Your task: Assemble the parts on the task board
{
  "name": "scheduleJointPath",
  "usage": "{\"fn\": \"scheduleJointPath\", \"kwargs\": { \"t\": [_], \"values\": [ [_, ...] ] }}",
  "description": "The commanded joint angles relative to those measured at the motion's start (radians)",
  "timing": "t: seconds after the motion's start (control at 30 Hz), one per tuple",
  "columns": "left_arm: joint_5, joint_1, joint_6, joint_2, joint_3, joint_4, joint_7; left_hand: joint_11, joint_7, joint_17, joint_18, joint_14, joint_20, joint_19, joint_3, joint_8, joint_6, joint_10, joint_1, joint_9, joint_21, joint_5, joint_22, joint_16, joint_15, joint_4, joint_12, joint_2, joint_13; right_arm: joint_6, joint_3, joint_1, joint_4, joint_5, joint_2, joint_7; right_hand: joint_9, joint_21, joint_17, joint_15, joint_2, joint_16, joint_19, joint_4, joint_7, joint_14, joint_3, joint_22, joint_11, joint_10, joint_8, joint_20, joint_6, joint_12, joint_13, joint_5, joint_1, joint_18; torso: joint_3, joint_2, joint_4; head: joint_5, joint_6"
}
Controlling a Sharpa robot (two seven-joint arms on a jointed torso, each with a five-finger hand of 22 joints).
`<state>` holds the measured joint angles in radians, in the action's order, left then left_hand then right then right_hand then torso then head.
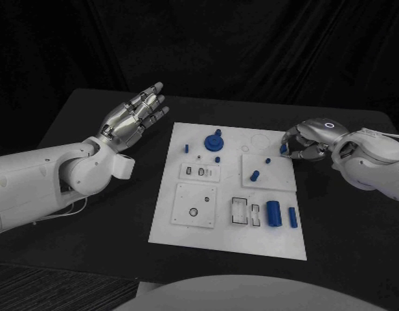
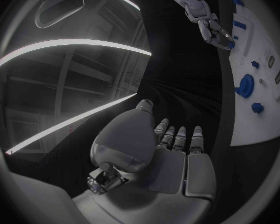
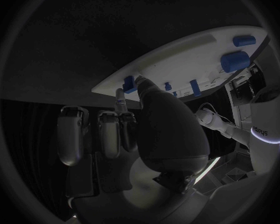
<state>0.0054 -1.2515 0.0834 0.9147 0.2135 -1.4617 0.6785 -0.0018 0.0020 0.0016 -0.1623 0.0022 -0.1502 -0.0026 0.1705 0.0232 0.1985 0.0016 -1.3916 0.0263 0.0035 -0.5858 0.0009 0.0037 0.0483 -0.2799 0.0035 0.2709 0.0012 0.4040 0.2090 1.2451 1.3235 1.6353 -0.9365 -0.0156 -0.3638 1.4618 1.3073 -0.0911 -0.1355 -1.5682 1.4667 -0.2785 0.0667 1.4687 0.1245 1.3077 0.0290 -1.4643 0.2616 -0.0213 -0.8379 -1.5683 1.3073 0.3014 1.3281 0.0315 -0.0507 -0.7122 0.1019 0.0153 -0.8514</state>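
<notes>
1. Nearest the camera, two blue cylinders (image 1: 273,212) are laid flat at the near right of the white task board (image 1: 218,240).
2. The right hand (image 1: 304,143) is curled at the board's right edge, and a small blue part (image 3: 129,83) is pinched in its fingertips.
3. The left hand (image 1: 136,117) is held open, fingers spread, left of the board, touching nothing.
4. A round blue knob (image 1: 216,139) is stood near the far edge.

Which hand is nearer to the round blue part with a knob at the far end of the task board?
Left, though narrowly. The left hand is raised off the board's left edge; the right hand is curled at its right edge, slightly farther from the round blue part.
</notes>
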Motion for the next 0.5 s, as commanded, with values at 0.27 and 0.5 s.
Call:
{"fn": "scheduleJointPath", "kwargs": {
  "t": [0.27, 0.5],
  "values": [
    [0.000, 0.001, 0.017, -0.001, -0.001, 0.000, 0.018, 0.008, 0.005, -0.002, -0.010, -0.002, -0.007, 0.003, -0.005, 0.004, -0.001, -0.002, -0.010, 0.001, -0.003, -0.002, -0.001, -0.004, 0.007, -0.002, -0.003, 0.000, -0.001, -0.006, 0.000, -0.004, -0.009, 0.001, 0.008, 0.017, -0.012, -0.005, 0.251, 0.006, 0.006, 0.008, 0.049, 0.005, 0.001, 0.099, 0.003, 0.225, -0.006, -0.106, 0.023, -0.006, 0.002, -0.003, 0.263, 0.020, 0.017, -0.002, 0.0001, 0.000, 0.0001, -0.001, -0.004],
    [0.000, 0.001, 0.019, -0.002, -0.001, 0.001, 0.016, 0.007, 0.005, -0.002, -0.010, -0.002, -0.008, 0.003, -0.005, 0.004, -0.001, -0.002, -0.011, 0.001, -0.003, -0.003, -0.001, -0.004, 0.008, -0.002, -0.003, 0.000, -0.001, 0.001, -0.001, -0.004, -0.013, 0.005, 0.011, 0.017, -0.036, -0.007, 0.252, 0.001, 0.025, 0.007, 0.048, 0.010, -0.009, 0.099, 0.010, 0.224, 0.001, -0.106, 0.066, -0.003, 0.008, -0.003, 0.263, 0.094, 0.021, -0.002, -0.0001, 0.000, 0.0002, -0.001, -0.007]
  ]
}}
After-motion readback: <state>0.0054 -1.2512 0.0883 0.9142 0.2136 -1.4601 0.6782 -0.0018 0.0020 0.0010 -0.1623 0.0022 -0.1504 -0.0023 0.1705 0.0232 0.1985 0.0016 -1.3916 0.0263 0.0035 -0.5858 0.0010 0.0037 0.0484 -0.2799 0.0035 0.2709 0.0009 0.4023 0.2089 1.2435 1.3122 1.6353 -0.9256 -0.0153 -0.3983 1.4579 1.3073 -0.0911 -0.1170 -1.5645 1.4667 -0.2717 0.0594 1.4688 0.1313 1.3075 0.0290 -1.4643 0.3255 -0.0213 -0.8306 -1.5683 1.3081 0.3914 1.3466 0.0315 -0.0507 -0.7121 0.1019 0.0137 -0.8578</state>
